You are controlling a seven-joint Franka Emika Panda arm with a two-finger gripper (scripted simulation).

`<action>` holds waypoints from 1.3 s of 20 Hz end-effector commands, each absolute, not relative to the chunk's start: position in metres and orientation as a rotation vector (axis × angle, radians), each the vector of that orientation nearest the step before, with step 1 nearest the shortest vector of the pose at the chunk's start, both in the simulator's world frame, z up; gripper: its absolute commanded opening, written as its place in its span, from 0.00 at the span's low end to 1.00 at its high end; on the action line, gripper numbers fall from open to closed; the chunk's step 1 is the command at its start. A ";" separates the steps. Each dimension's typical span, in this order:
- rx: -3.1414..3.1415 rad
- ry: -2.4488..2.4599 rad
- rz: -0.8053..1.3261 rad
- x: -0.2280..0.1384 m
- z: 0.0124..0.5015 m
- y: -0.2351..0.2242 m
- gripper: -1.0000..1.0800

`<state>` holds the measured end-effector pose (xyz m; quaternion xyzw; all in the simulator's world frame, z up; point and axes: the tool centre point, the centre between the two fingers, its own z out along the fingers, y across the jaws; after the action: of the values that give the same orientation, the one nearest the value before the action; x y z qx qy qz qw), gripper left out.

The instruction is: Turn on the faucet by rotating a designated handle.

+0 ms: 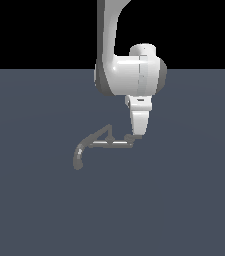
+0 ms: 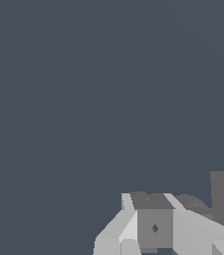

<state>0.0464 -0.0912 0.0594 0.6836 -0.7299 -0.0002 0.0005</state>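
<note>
The claw [image 1: 135,135], its spread impossible to tell, sits at the handle [image 1: 130,137], the faucet [image 1: 96,142] trailing toward the exterior view's left.

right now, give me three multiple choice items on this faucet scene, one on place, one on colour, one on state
1. Where is the gripper relative to the faucet?
A. at the end on the exterior view's right
B. over the curved spout
C. far off the fixture

2. What colour is the floor?
A. red
B. dark blue-grey
C. white

3. How does the spout end?
A. pointing straight up
B. broken off
C. curving downward

Answers: 1 A, the fingertips meet the fixture's end at the exterior view's right; 2 B, the ground is uniformly slate; 3 C, its tip bends down at the exterior view's left.
</note>
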 end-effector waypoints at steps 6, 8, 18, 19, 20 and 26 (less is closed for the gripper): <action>2.151 -2.289 0.000 0.047 0.061 -0.090 0.00; 2.151 -2.289 0.000 0.040 0.061 -0.094 0.00; 2.159 -2.287 0.003 0.020 0.061 -0.105 0.00; 2.158 -2.287 0.002 0.017 0.061 -0.105 0.00; 2.158 -2.287 0.002 0.013 0.061 -0.105 0.00; 2.154 -2.289 0.001 -0.007 0.061 -0.104 0.00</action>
<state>0.0061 -0.1099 0.0610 0.6831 -0.7303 0.0080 -0.0057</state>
